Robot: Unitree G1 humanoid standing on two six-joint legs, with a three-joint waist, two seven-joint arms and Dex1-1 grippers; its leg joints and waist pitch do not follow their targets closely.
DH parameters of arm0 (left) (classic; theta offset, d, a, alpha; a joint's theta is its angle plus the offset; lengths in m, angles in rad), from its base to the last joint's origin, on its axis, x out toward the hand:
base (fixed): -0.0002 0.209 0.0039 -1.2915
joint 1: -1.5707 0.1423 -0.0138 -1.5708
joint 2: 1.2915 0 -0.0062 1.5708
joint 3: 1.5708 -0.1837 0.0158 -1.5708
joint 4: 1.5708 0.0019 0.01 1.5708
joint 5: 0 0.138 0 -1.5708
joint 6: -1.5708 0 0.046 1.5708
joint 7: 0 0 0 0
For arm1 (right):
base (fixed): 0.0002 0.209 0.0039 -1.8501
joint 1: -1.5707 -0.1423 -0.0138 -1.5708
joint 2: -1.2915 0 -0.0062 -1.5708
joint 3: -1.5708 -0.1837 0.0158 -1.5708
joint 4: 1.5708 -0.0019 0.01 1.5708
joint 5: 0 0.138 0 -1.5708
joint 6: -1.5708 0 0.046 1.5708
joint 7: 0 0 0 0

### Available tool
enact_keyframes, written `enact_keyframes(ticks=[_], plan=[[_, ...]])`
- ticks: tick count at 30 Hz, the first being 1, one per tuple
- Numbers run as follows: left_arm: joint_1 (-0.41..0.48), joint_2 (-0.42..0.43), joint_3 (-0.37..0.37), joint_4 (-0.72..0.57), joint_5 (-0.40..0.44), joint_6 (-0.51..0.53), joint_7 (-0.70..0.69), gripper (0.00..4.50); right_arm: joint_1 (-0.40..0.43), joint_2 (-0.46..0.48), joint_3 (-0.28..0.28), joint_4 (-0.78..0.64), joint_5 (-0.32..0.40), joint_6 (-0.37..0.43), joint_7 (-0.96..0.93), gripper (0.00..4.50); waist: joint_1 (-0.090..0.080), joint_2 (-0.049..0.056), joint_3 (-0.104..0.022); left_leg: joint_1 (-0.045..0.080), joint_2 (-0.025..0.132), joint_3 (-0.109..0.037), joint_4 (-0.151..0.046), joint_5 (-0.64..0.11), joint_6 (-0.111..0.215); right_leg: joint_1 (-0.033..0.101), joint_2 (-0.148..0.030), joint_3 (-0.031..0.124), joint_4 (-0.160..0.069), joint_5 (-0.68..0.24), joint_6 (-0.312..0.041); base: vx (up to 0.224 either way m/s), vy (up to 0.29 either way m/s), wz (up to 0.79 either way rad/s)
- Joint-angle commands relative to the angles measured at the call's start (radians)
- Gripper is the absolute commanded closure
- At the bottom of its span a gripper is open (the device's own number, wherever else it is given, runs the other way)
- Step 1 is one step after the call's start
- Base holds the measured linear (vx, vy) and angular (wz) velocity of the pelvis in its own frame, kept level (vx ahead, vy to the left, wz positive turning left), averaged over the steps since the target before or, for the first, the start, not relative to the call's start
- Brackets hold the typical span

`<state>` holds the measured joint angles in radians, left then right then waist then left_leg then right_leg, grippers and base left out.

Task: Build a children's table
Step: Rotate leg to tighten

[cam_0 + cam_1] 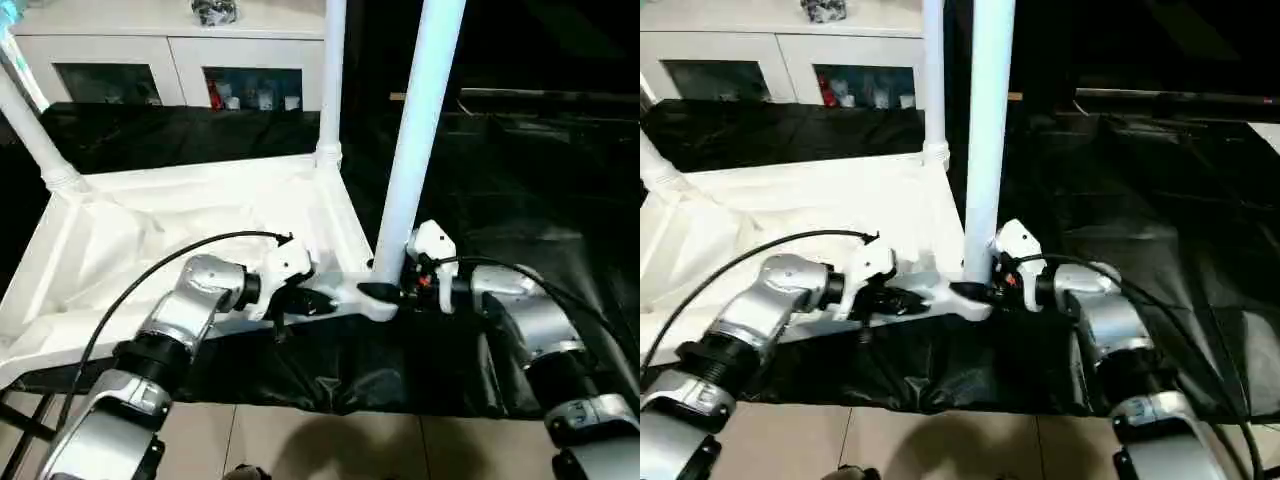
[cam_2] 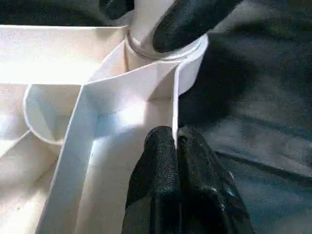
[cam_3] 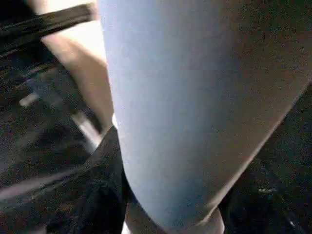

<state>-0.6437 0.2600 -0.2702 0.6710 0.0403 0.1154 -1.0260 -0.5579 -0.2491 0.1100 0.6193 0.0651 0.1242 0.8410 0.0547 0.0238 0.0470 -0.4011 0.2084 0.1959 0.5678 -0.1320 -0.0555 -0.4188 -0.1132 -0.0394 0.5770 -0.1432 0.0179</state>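
Your white tabletop lies upside down on the black-covered worktop, ribbed underside facing up, its near edge running along the worktop's front edge. Three white legs stand in its corner sockets: one at the far left corner, leaning outward; one at the far right corner, upright; and one at the near right corner, close to you and leaning slightly to the right.

Your left claw is pinched on the tabletop's thin near rim, just beside that near right socket. In the left wrist view its two black fingers sit pressed together with the rim's edge caught between them (hardly any gap at all).

Your right claw is at the base of the near right leg, right where the leg meets the socket. Its fingers stand about half apart, one on either side of the tube; a black fingertip lies against the leg just above the socket collar. In the right wrist view the leg is pressed close between the fingers, so you have it clasped low down.

Beyond the worktop stands a white cabinet with glass doors. Tiled floor shows below the worktop's front edge.
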Motion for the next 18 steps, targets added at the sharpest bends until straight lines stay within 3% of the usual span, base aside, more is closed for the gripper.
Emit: enact_keyframes(ticks=[1, 4, 7, 11, 13, 18], plan=[[-0.075, -0.077, 0.042, 0.045, 0.016, 0.027, 0.207, 4.50, -0.038, 0.106, -0.023, 0.122, -0.026, 0.005, -0.257, 2.54, -0.012, -0.008, -0.063, 0.039, 0.003, -0.008, -0.064, -0.452, -0.031, 0.019, -0.014, 0.006, -0.083, -0.515, -0.140, 0.000, 0.000, 0.00], [-0.093, -0.100, 0.052, 0.069, 0.017, 0.037, 0.260, 4.50, -0.056, 0.138, -0.060, 0.172, -0.017, 0.011, -0.368, 2.54, -0.026, -0.010, -0.063, 0.040, -0.002, -0.017, -0.064, -0.491, -0.033, 0.023, -0.013, -0.006, -0.098, -0.580, -0.103, 0.000, 0.000, 0.00], [-0.134, -0.155, 0.067, 0.125, 0.028, 0.030, 0.371, 4.50, -0.088, 0.209, -0.131, 0.263, -0.001, 0.001, -0.583, 2.54, -0.032, -0.005, -0.066, 0.037, -0.002, -0.015, -0.065, -0.485, -0.024, 0.019, -0.011, -0.003, -0.097, -0.536, -0.113, 0.000, 0.000, 0.00], [-0.154, -0.182, 0.051, 0.165, 0.044, -0.030, 0.369, 4.50, -0.113, 0.253, -0.140, 0.310, -0.013, -0.058, -0.620, 2.54, -0.029, -0.006, -0.066, 0.038, -0.004, -0.014, -0.065, -0.502, -0.013, 0.020, -0.009, -0.006, -0.103, -0.529, -0.109, 0.000, 0.000, 0.00], [-0.153, -0.183, 0.043, 0.172, 0.046, -0.050, 0.352, 4.50, -0.115, 0.265, -0.153, 0.307, 0.008, -0.070, -0.594, 1.98, -0.028, -0.001, -0.066, 0.038, -0.002, -0.015, -0.067, -0.511, -0.010, 0.022, -0.009, -0.006, -0.101, -0.515, -0.111, 0.000, 0.000, 0.00], [-0.151, -0.172, 0.026, 0.188, 0.051, -0.087, 0.330, 4.50, -0.112, 0.258, -0.151, 0.294, 0.004, -0.105, -0.589, 1.50, -0.028, -0.002, -0.065, 0.036, -0.002, -0.014, -0.069, -0.516, -0.007, 0.022, -0.009, -0.006, -0.102, -0.516, -0.114, 0.000, 0.000, 0.00]])
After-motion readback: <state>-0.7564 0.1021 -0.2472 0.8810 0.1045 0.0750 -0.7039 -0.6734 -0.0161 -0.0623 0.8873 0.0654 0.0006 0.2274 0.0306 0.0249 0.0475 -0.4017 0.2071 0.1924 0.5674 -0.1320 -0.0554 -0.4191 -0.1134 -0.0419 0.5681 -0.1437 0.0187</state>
